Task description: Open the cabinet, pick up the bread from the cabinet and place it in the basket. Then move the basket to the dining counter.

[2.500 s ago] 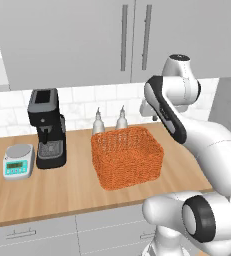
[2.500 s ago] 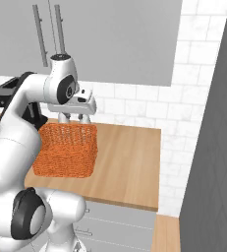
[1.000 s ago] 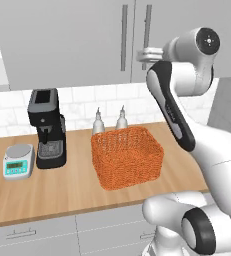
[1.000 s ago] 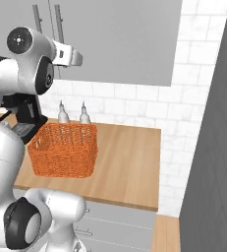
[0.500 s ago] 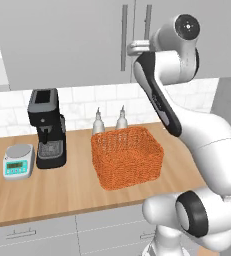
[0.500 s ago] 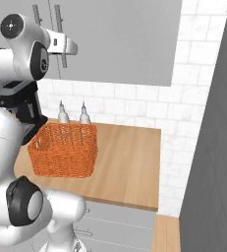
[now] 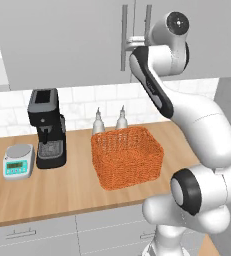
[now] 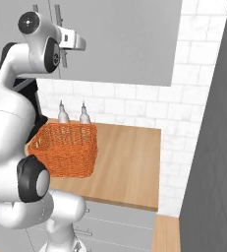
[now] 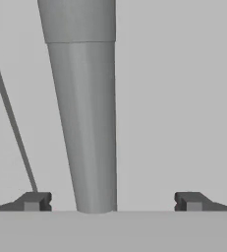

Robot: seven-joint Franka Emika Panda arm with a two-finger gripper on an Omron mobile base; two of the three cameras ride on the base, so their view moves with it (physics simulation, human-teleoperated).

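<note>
Change: our end effector (image 9: pixel 112 202) has risen to the cabinet (image 7: pixel 62 40) handle (image 9: pixel 83 108) | jaws apart, handle between them, seemingly untouched | door shut, opening next

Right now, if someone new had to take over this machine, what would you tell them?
Gripper: open, its fingertips either side of a steel bar handle on the cabinet, not yet closed on it.
Cabinet doors are shut, so the bread is unseen.
Basket sits on the worktop beside the coffee machine, with two bottles behind it.
Done: reached the handle.
Left: grip, pull the door open, put the bread in the basket, carry the basket to the dining counter.
</note>
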